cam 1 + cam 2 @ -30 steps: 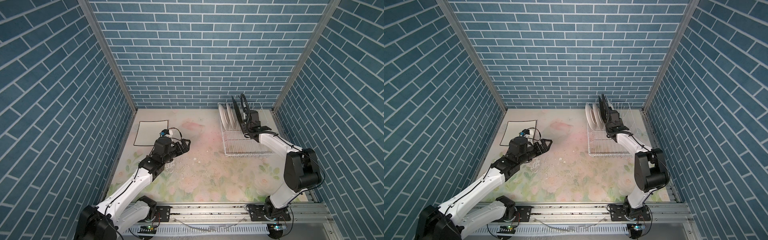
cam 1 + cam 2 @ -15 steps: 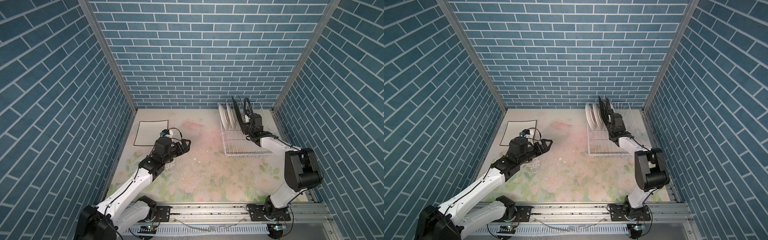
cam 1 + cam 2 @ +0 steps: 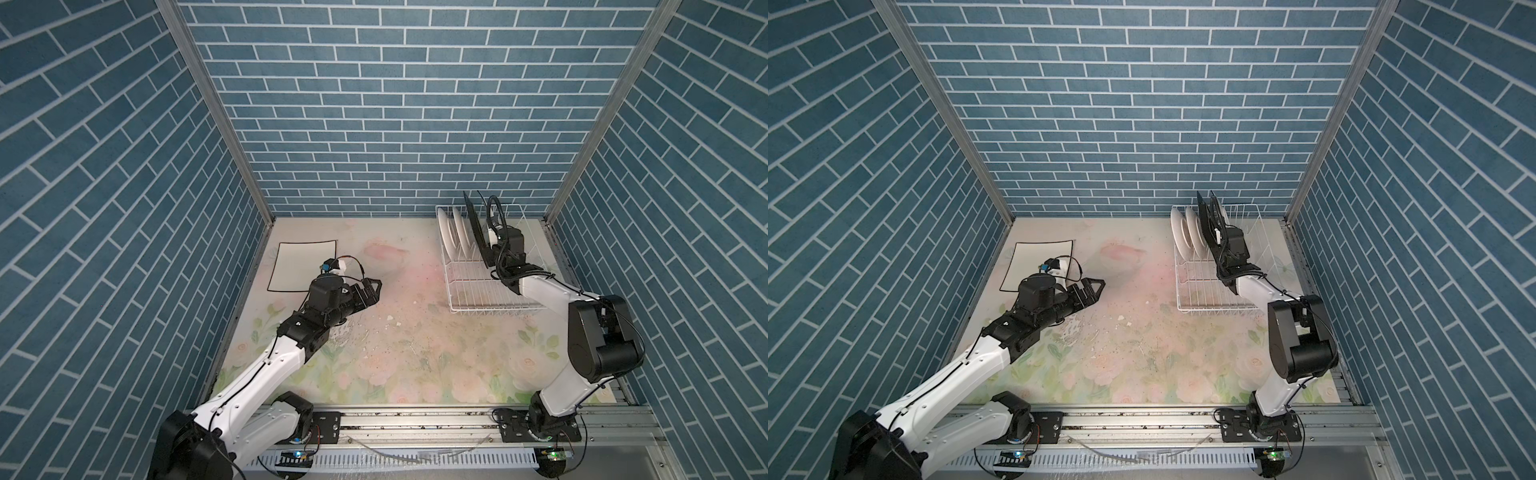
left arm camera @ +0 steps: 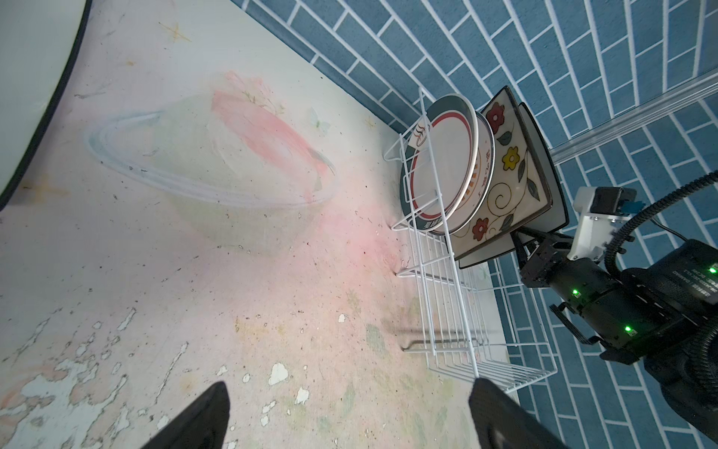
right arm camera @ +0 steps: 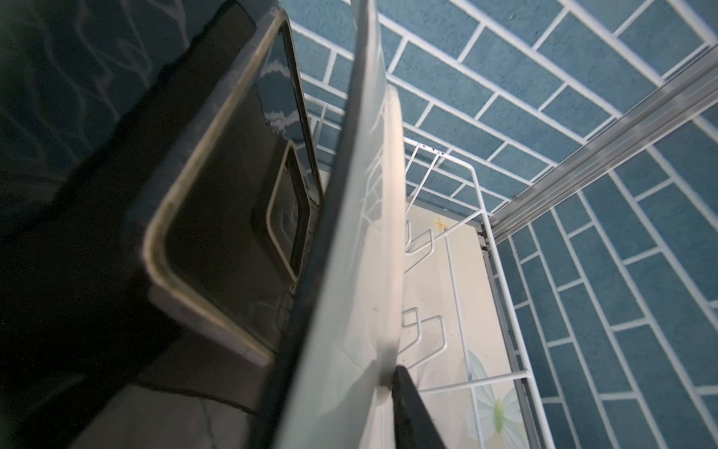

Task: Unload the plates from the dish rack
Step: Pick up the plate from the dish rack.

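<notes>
The white wire dish rack (image 3: pixel 490 308) (image 3: pixel 1217 308) stands at the back right. Upright in it are two round white plates (image 4: pixel 443 163), a square flowered plate (image 4: pixel 505 175) and behind that a black-rimmed white square plate (image 5: pixel 349 272). My right gripper (image 3: pixel 491 246) (image 5: pixel 361 385) is shut on the edge of this rear plate. One finger (image 5: pixel 408 404) presses its right face; the other is hidden behind the plate. Over the table left of centre my left gripper (image 3: pixel 372 289) (image 4: pixel 349 406) hangs open and empty. A white square plate (image 3: pixel 301 266) lies flat at the back left.
Blue brick walls close in the table on three sides, and the rack sits close to the right wall (image 3: pixel 623 270). The near half of the rack holds no plates. The floral table top (image 3: pixel 415 332) lies between the two arms.
My right gripper's jaws have narrowed onto the rear square plate in the rack. The left arm has stayed where it was, open.
</notes>
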`<action>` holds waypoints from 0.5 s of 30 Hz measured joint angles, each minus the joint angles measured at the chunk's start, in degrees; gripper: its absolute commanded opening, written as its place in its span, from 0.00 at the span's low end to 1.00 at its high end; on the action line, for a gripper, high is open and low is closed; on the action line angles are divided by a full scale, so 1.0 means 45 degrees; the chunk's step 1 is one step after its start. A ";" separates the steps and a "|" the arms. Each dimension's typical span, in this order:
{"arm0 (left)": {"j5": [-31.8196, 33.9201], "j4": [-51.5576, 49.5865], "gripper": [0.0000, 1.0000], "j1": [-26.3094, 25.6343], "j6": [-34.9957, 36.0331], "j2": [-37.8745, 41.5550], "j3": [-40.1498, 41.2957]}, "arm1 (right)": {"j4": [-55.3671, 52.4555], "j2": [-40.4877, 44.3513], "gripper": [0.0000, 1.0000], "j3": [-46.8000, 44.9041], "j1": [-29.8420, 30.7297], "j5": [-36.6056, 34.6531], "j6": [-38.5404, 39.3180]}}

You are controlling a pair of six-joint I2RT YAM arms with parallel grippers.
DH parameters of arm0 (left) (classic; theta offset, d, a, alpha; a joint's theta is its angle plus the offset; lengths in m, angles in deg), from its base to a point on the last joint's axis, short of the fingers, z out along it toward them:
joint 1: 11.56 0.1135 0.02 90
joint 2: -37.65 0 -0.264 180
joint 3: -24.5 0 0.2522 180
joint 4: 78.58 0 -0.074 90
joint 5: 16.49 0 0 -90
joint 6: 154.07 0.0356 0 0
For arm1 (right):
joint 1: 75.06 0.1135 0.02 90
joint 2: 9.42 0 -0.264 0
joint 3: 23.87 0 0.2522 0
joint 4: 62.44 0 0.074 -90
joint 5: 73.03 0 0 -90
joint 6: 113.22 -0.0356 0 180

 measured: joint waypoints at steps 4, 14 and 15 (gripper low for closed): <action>0.0005 0.0000 0.98 0.0000 0.0000 0.0073 0.0005 | 0.0442 -0.0005 0.11 -0.0141 -0.0029 -0.0248 -0.0238; 0.0257 -0.0005 0.98 0.0000 -0.0058 0.0491 0.0005 | 0.1462 -0.0044 0.00 -0.0602 0.0253 -0.1093 -0.0461; 0.0277 -0.0005 0.98 0.0000 -0.0058 0.0495 0.0000 | 0.1598 -0.0049 0.00 -0.0680 0.0296 -0.1180 -0.0466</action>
